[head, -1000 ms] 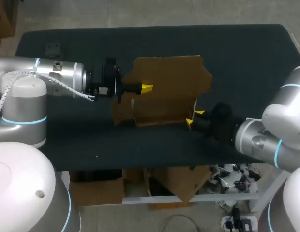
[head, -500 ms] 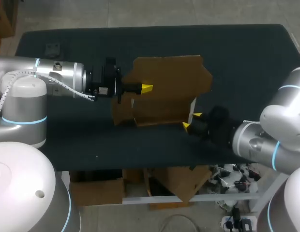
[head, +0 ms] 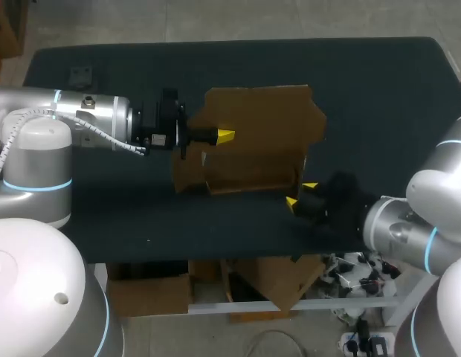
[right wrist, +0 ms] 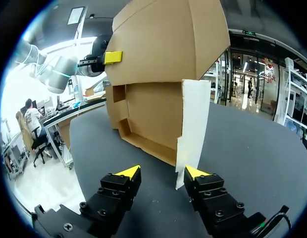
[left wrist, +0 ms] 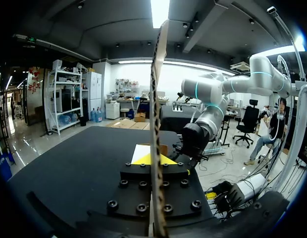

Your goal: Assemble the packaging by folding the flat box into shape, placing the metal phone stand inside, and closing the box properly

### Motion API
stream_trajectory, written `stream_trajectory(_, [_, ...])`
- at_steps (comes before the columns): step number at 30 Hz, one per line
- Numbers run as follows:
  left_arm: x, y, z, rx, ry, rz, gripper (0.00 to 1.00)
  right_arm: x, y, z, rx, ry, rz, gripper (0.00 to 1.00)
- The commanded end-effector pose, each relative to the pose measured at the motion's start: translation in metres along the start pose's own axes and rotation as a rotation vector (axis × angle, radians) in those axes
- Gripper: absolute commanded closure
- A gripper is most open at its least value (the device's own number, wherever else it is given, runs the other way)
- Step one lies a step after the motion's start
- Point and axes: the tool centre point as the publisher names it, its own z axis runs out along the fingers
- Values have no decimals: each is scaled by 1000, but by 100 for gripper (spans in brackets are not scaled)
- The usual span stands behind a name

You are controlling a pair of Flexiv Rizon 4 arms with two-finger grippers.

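**A:** At the middle of the table (head: 379, 97), the box (head: 253, 126) stands half-formed; a tall panel (right wrist: 163, 49) is upright, with a shallow tray at its foot open toward the near edge.

**B:** Left gripper?

**A:** The left gripper (head: 225, 135) is clamped on the tall panel's left edge; in its wrist view the board runs edge-on between the fingers.

**B:** And the right?

**A:** The right gripper (head: 300, 193) is spread wide, holding nothing; it sits low at the box's near right corner, just short of the pale side flap (right wrist: 193, 129), which stands upright ahead of one finger.

**B:** Handling?

**A:** Judged light, thin board; stiff across the panels, weak at the creases; likely to slide on the dark cover and to dent if pinched hard. Take a flap by its free edge; press near the crease; use the clamped panel as the anchor.

**B:** The stand?

**A:** There is a small dark object (head: 82, 74) at the far left corner; cannot tell whether that is it.
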Motion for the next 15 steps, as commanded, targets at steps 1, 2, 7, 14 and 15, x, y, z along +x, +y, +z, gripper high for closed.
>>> stream_trajectory(1, [-1,5,1,-1,2,0,100,3,-5,-6,-11,-39,1,40])
stream_trajectory(2, [-1,5,1,-1,2,0,100,3,-6,-8,-10,-40,2,40])
stream_trajectory(7, [-1,5,1,-1,2,0,100,1,-8,-14,-10,-45,5,40])
stream_trajectory(14, [-1,5,1,-1,2,0,100,-3,-12,-24,-12,-53,8,40])
stream_trajectory(15, [-1,5,1,-1,2,0,100,-3,-13,-26,-12,-53,8,40])
